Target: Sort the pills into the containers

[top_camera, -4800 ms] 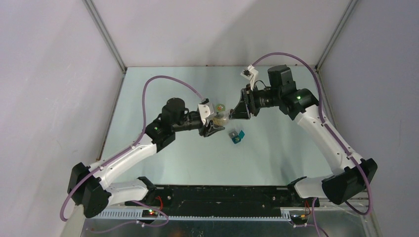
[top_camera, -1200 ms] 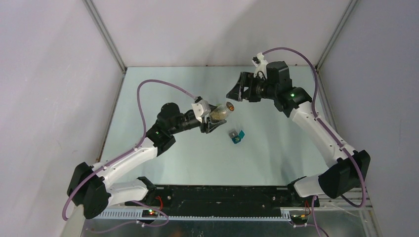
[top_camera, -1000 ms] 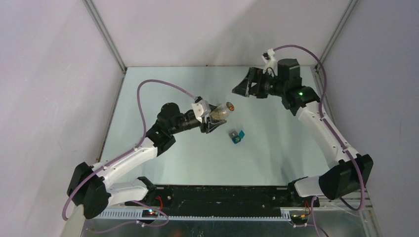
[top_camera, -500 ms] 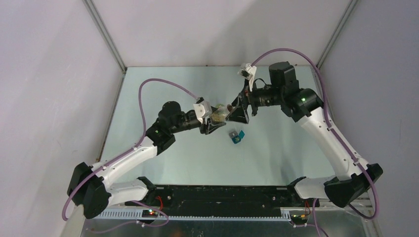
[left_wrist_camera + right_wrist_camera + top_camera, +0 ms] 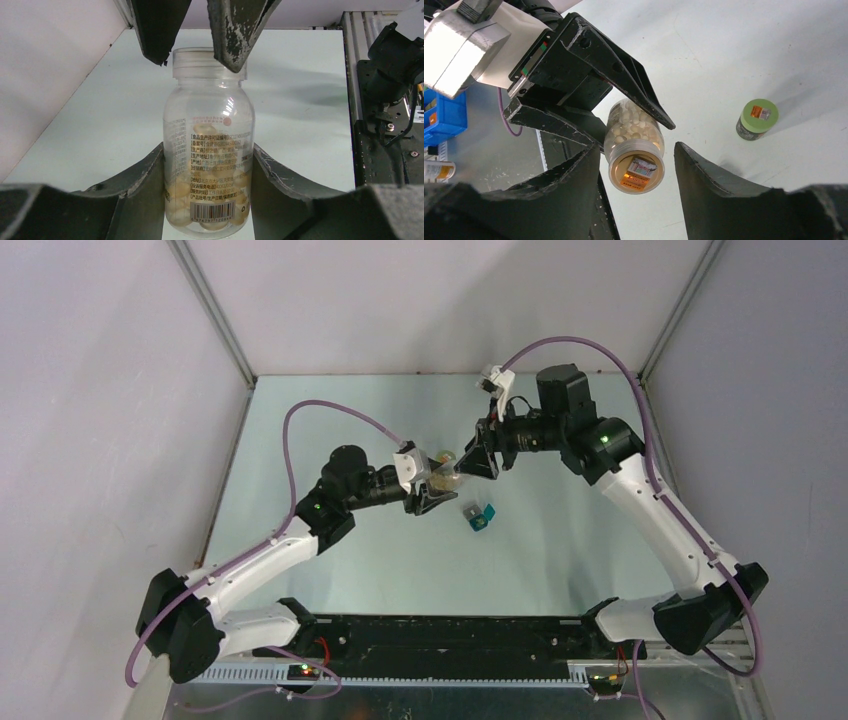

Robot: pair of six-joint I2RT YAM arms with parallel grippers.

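Nearest me, a small teal piece (image 5: 478, 516) lies on the pale desk (image 5: 734, 50), close to where the two arms meet, and I want nothing dropped onto it. My left claw (image 5: 207, 155) is clamped round the body of the clear plastic bottle of pale pills (image 5: 207, 125). It holds the bottle off the desk, tipped over, with its orange-gold top (image 5: 636, 172) pointing at the right arm. The right claw (image 5: 636, 146) stands with a jaw on either side of that top and a sliver of gap on each side, so I read it as not yet gripping. The step, as I judge it, is unscrewing the top. I would centre the jaws on the top's rim rather than the neck, close squarely, then twist about the bottle's own axis while the left claw holds firm. Tipped like this, pills could spill once it opens, so I would raise the mouth first. Beyond, the dark bottle with a lime-green top (image 5: 757, 119) stands upright on the desk, well apart.
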